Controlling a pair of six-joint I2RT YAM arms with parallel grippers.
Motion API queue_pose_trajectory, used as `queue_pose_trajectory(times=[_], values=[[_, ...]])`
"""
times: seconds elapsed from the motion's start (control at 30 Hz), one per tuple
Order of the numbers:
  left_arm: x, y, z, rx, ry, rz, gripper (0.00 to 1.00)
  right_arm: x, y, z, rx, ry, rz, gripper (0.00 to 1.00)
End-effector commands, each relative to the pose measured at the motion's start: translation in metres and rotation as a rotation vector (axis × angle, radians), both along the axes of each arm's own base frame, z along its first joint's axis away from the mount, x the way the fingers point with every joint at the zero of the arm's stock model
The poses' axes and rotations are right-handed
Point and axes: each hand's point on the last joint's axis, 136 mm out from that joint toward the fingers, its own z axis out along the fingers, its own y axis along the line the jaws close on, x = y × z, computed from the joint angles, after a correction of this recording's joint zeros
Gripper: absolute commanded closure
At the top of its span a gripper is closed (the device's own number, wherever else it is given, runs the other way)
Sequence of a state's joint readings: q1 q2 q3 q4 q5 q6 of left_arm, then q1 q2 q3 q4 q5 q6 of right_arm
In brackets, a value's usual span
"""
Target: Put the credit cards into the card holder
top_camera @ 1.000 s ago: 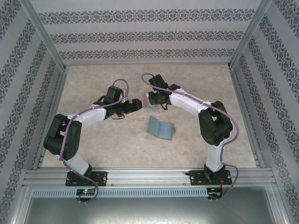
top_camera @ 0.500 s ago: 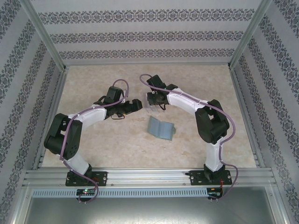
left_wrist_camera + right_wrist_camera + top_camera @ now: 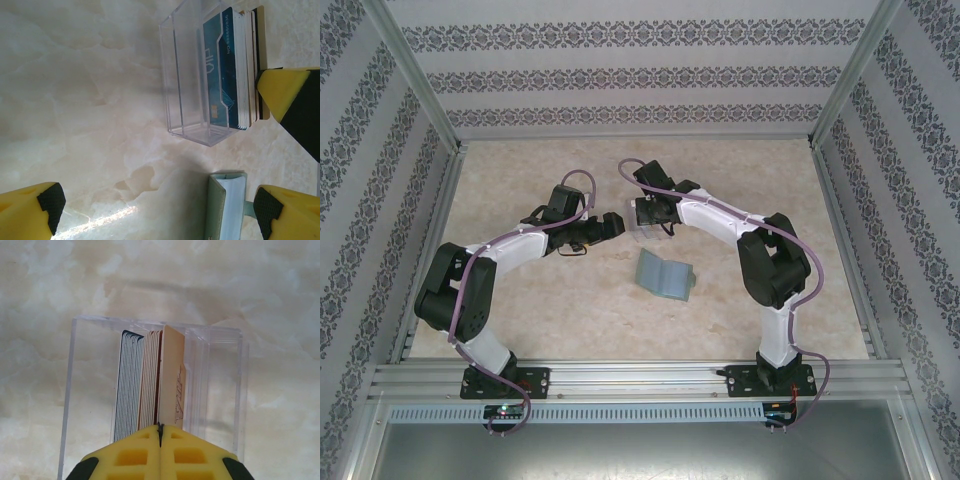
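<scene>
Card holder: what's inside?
A stack of cards standing on edge fills part of the holder, with a blue card at one end and a beige card at the other. Inner faces are hidden by neighbours.

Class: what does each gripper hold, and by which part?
Left gripper: open, nothing held. Right gripper: shut at the top edge of the credit cards in the card holder; a pinch cannot be confirmed.

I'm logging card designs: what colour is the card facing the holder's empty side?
That card is teal blue with pale markings, clearest in the left wrist view.
</scene>
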State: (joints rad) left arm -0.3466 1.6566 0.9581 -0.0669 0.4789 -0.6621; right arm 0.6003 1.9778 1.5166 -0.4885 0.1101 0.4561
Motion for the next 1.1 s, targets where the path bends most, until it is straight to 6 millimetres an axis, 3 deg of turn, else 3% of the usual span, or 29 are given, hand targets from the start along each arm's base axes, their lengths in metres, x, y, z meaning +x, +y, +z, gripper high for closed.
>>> queue_pose_trajectory(times=[0.0, 0.37, 0.73, 0.93, 1.07], values=[[-0.003, -0.002, -0.003, 0.010, 0.015, -0.023, 0.01, 0.001, 0.002, 0.024, -0.014, -0.048, 0.016, 0.98], [-0.002, -0.002, -0.003, 0.003, 0.016, -0.020, 0.01, -0.001, -0.004, 0.043, -0.022, -0.082, 0.014, 1.00], [0.001, -0.008, 0.013, -0.040, 0.001, -0.021, 0.02, -0.007, -0.012, 0.070, 0.008, -0.120, 0.011, 1.00], [0.008, -0.014, 0.037, -0.104, -0.040, -0.011, 0.01, -0.022, -0.016, 0.103, 0.156, -0.158, 0.066, 1.00], [0.014, -0.019, 0.046, -0.137, -0.058, -0.008, 0.02, -0.040, -0.007, 0.119, 0.339, -0.181, 0.205, 1.00]])
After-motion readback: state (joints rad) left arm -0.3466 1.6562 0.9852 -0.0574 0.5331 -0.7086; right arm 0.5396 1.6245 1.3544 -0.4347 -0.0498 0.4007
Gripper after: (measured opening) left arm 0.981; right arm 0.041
